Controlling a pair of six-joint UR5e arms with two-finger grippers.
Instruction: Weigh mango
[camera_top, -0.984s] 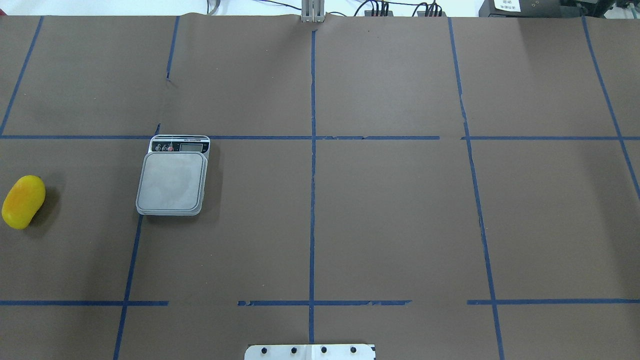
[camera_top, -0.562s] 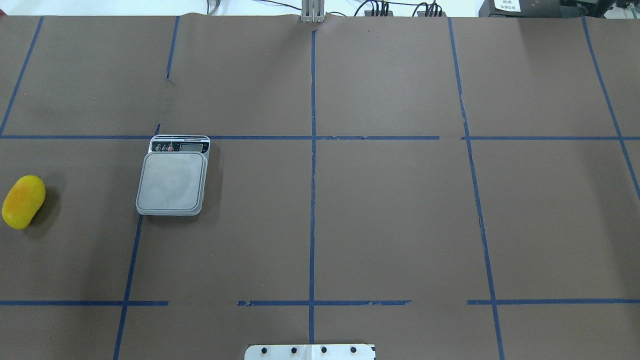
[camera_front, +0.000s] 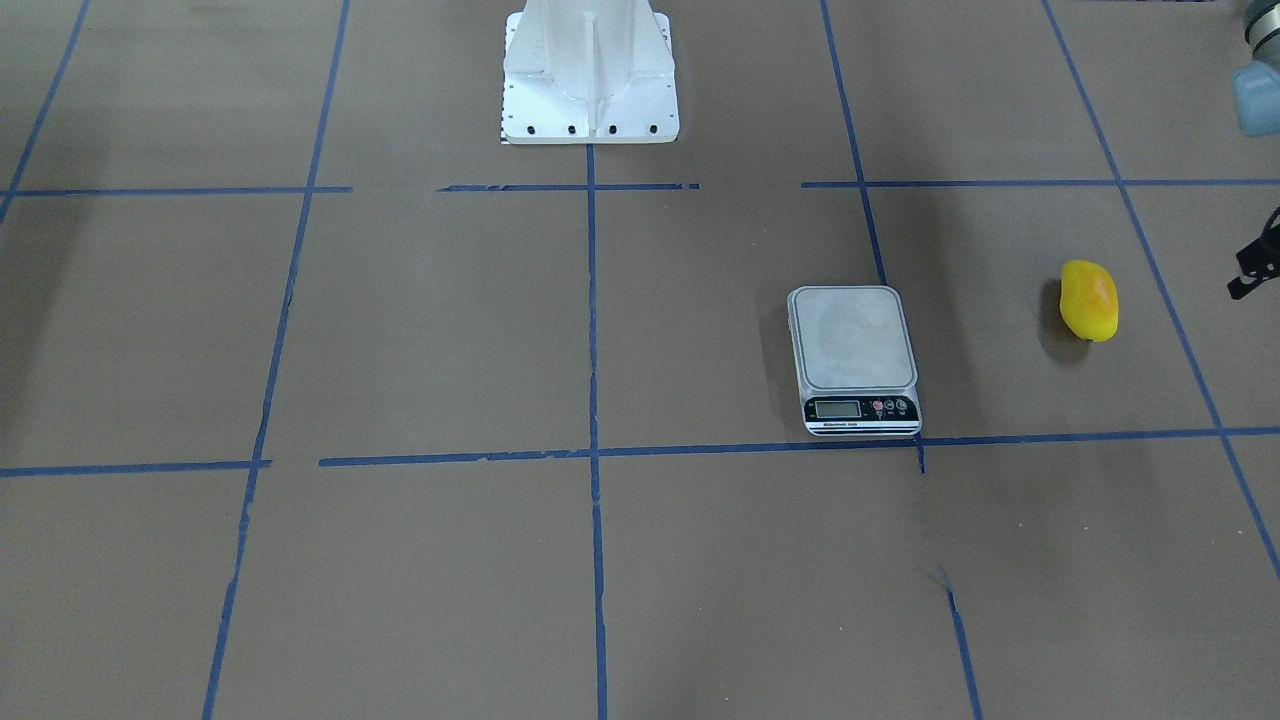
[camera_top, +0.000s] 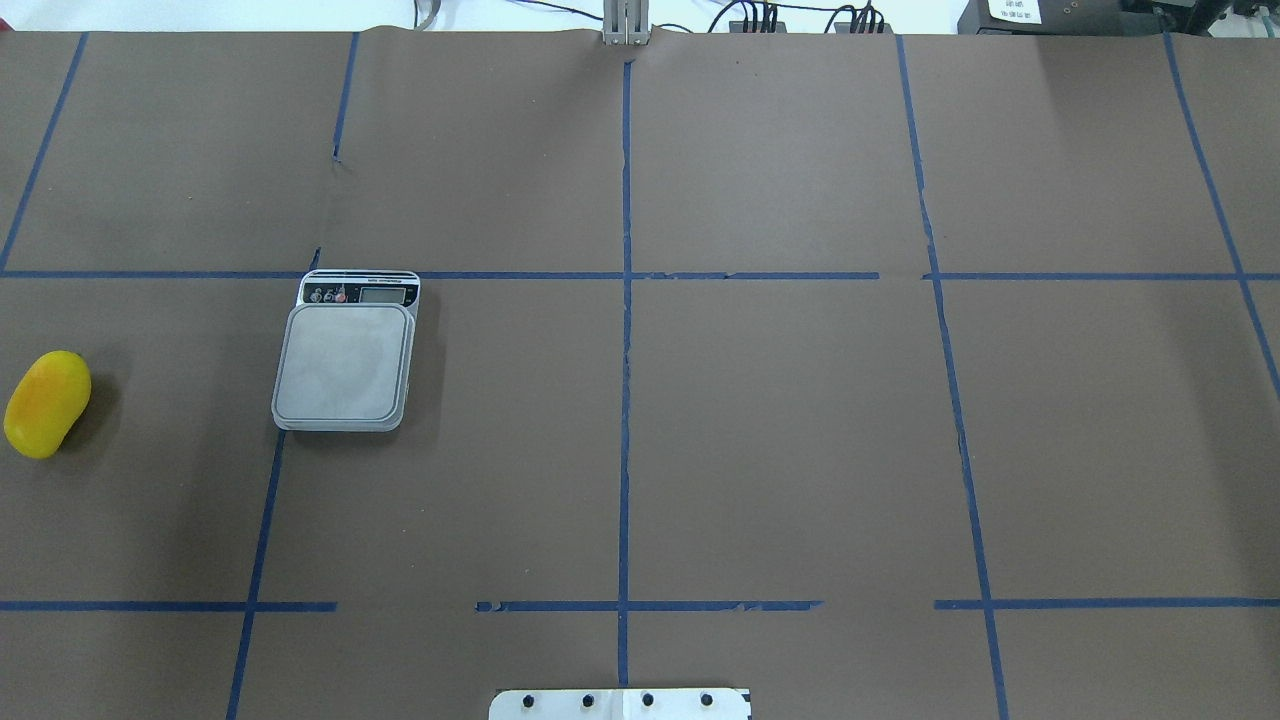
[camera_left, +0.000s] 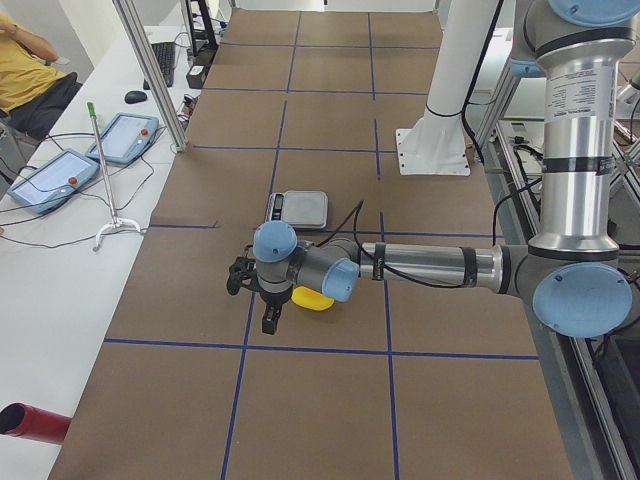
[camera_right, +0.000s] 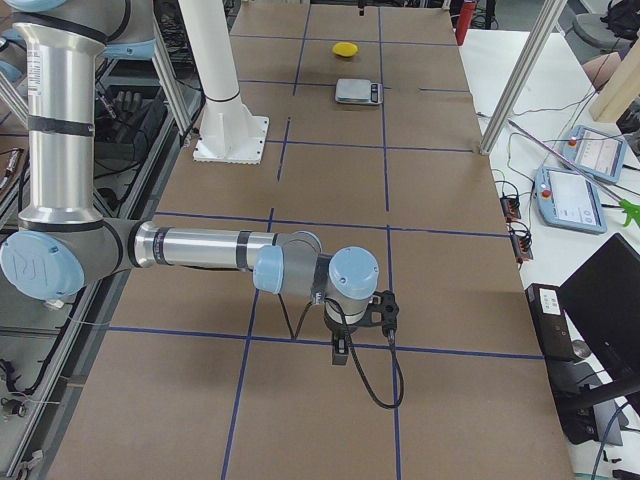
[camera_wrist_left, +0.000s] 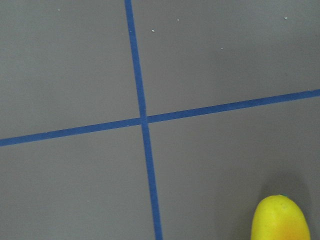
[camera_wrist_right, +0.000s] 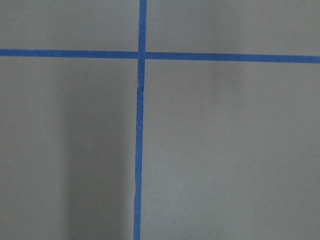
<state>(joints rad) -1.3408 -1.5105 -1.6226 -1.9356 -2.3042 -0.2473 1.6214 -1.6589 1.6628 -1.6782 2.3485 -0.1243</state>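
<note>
The mango (camera_top: 46, 404), yellow with an orange blush, lies on the brown table at the far left edge of the overhead view. It also shows in the front view (camera_front: 1088, 300) and at the bottom right of the left wrist view (camera_wrist_left: 280, 220). The grey scale (camera_top: 345, 360) stands to its right, its platform bare. My left gripper (camera_left: 255, 297) hovers just beside the mango (camera_left: 313, 299), on the side away from the scale (camera_left: 299, 207). It is open. My right gripper (camera_right: 362, 328) hangs over bare table at the far end. It is open too.
Blue tape lines (camera_top: 625, 330) divide the brown table into squares. The white robot base plate (camera_front: 590, 70) stands at the robot's edge. A white side table with tablets (camera_left: 60, 170) and cables runs along the operators' side. A red object (camera_left: 30, 422) lies there.
</note>
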